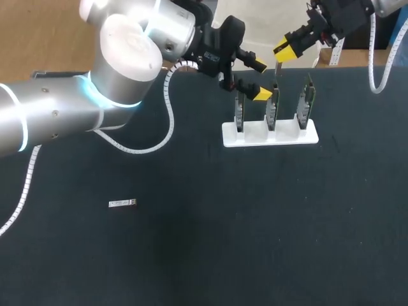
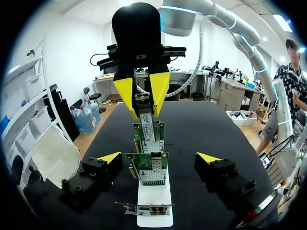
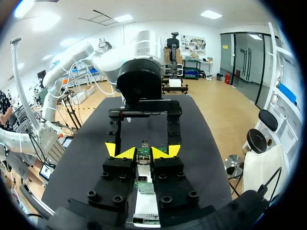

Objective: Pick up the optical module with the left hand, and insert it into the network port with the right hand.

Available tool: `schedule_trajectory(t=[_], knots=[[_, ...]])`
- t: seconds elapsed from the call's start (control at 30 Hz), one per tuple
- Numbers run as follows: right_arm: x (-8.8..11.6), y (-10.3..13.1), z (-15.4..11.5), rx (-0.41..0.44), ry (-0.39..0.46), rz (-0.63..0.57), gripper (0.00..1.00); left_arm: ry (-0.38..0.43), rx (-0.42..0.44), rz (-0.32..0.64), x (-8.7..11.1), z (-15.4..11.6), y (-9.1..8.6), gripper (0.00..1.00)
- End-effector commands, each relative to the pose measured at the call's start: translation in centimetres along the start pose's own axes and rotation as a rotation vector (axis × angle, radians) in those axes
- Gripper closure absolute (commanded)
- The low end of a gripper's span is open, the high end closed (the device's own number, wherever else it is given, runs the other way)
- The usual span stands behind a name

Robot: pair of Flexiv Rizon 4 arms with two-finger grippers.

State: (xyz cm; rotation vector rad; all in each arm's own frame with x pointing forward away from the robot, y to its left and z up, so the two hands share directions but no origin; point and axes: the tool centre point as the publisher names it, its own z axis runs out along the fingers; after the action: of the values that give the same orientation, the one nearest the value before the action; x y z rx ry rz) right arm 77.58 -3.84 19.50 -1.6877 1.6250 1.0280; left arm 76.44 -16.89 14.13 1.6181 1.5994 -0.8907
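Currently the insertion step, I judge. Lower left of the head frame, a small silver piece lies on the bench. Centre right, a white rack carries three network cards. Beside them the left gripper is spread wide, empty. Upper right, the right gripper pinches the optical module over the middle card. The next move calls for lining up with its port, then a straight push.

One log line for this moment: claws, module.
left claw open by card rack | right claw shut on optical module at middle card
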Motion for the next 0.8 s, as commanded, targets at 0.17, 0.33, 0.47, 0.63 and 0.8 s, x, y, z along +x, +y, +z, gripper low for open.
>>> schedule_trajectory(t=[0.17, 0.33, 0.47, 0.63, 0.8], knots=[[0.08, 0.08, 0.01, -0.002, -0.004, 0.0, 1.0, 0.013, -0.004, -0.007, -0.05, -0.05, -0.64, 0.0], [0.02, 0.18, 0.06, -0.002, -0.006, -0.004, 1.0, 0.021, -0.008, -0.015, 0.2, 0.01, -0.8, 0.0], [0.01, 0.28, 0.09, -0.003, -0.006, -0.005, 1.0, 0.024, -0.013, -0.025, 0.41, -0.01, -0.8, 0.0], [0.01, 0.43, 0.04, -0.003, -0.005, -0.007, 1.0, 0.024, -0.013, -0.028, 0.45, 0.11, -0.96, 0.0], [0.08, 0.57, -0.03, -0.004, -0.014, -0.007, 1.0, 0.033, -0.014, -0.026, 0.48, 0.16, -1.04, 0.0]])
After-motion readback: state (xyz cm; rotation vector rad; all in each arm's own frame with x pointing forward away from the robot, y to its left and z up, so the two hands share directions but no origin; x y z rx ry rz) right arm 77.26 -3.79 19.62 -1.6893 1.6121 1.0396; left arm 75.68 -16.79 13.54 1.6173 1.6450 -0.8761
